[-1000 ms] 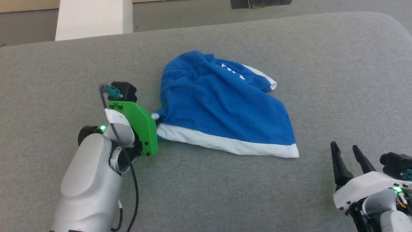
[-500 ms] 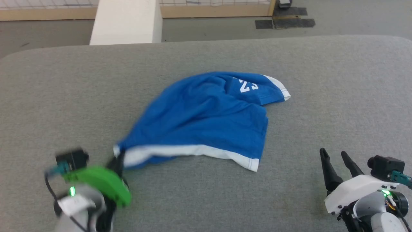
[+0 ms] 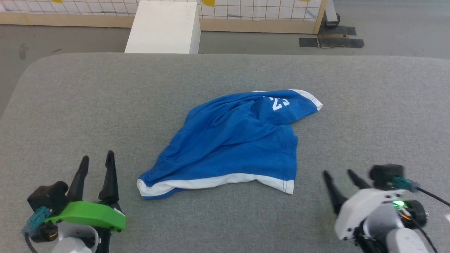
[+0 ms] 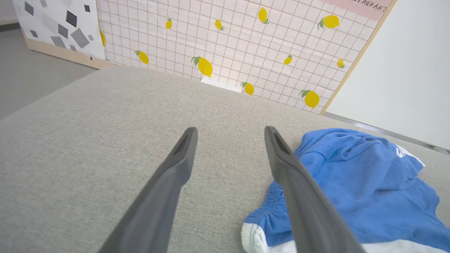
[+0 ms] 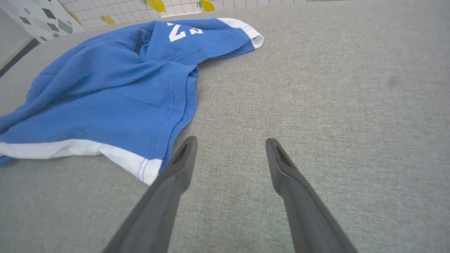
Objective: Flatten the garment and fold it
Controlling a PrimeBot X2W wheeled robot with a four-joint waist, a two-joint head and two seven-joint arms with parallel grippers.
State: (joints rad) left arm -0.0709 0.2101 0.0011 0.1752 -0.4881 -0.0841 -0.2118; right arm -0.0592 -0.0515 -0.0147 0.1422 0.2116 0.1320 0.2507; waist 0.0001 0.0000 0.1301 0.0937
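The garment [image 3: 235, 140] has been released by the left tool [image 3: 97, 155], now spread wide and empty near its white hem. The right tool [image 3: 337, 172] is likewise held open, empty. The garment is left crumpled, seemingly flatter, mid-tabletop [image 3: 105, 105].

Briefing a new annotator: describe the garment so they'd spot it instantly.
Start at the grey padded table; near its middle lies the garment, crumpled bright blue shorts. White hem trim and a white 23 set it apart from the plain white block behind.

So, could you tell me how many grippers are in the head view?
2: left gripper lower left, right gripper lower right, both open, flanking the garment.
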